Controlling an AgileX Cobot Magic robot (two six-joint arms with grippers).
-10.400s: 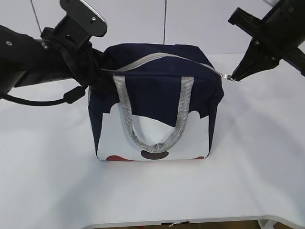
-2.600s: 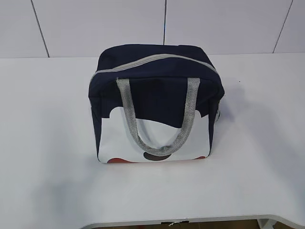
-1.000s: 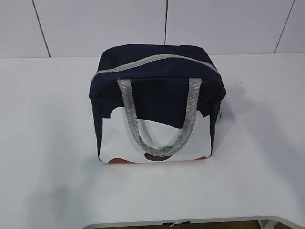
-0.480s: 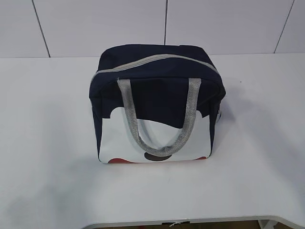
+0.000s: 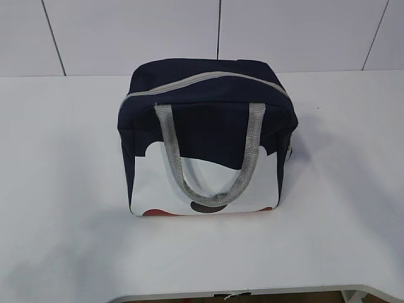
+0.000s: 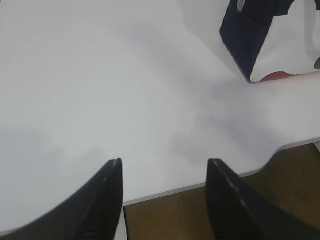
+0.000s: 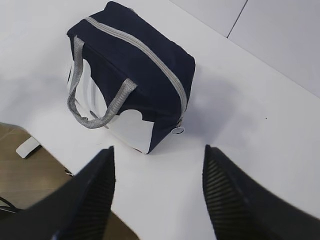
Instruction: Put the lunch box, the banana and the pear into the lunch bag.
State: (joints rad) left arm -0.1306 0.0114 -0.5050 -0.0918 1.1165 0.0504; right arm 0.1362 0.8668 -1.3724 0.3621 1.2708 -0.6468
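Above the table edge, left gripper (image 6: 165,172): jaws are held apart, nothing is gripped; bare white table (image 6: 100,90) is seen beneath.
Right gripper (image 7: 157,155): jaws are spread wide, nothing is held; it is raised over the table, apart from the bag.
Lunch bag (image 5: 205,126): set upright mid-table, grey zip (image 7: 145,50) drawn shut across the top, ring pull (image 7: 177,131) hung at one end, webbing handle (image 5: 211,161) draped over the white front panel.
Lunch box, banana, pear: not visible outside the bag.
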